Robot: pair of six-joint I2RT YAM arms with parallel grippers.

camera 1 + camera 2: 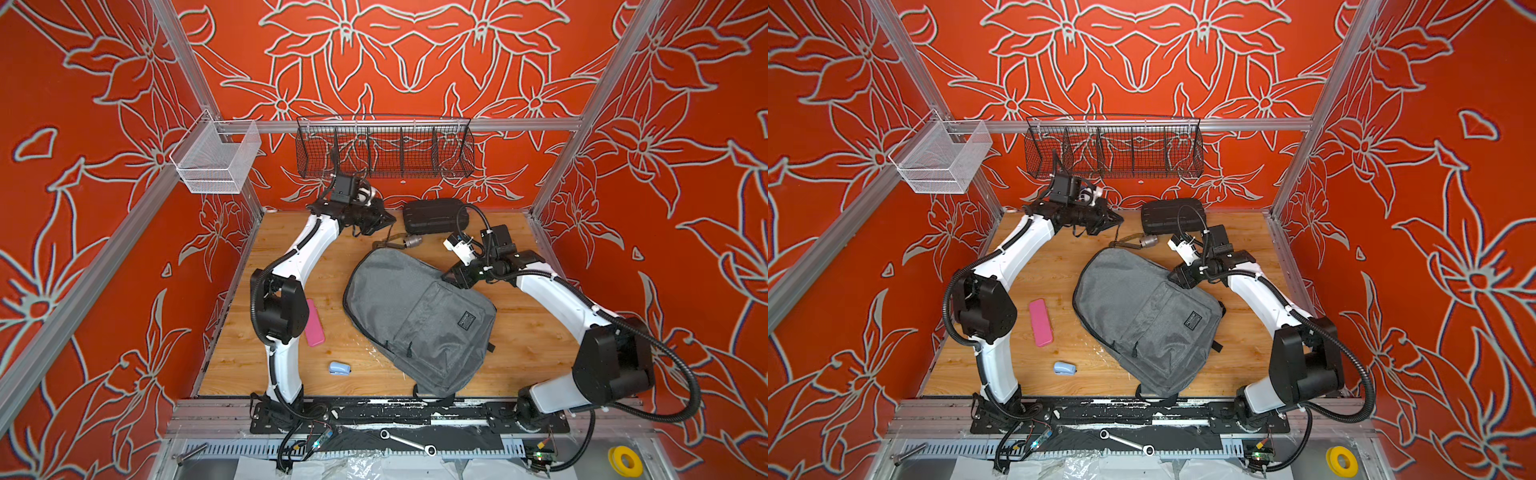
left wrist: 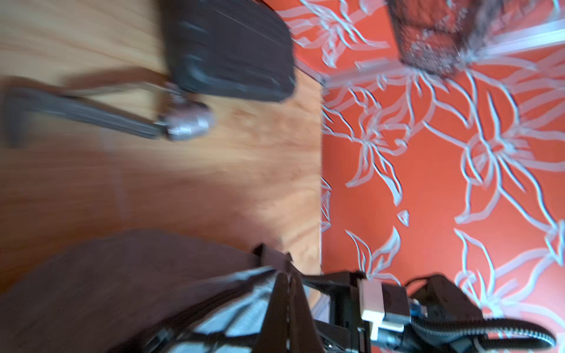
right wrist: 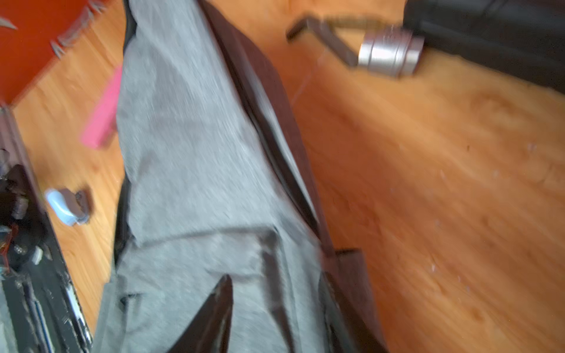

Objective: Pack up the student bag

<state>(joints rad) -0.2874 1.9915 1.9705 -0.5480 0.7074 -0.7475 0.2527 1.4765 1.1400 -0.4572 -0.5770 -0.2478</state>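
1. This is looking like a robotics lab test cell: aluminium framing (image 1: 598, 99) is boxing in a small wooden tabletop (image 1: 523, 336).
2. Printed red floral panels (image 1: 415, 62) are standing as walls.
3. Two robot arms (image 1: 286, 374) are sitting on a black base rail (image 1: 415, 413).
4. A wrench (image 1: 407, 441), a yellow tape roll (image 1: 624, 460) and a bare circuit board (image 1: 540, 456) are lying out front.
5. A black wire basket (image 1: 384, 151) and a white mesh basket (image 1: 216, 162) are hanging from the framing.

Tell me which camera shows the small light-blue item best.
Both top views: the light-blue item lies sharp, whole and unobstructed. The right wrist view shows it blurred; the left wrist view misses it.
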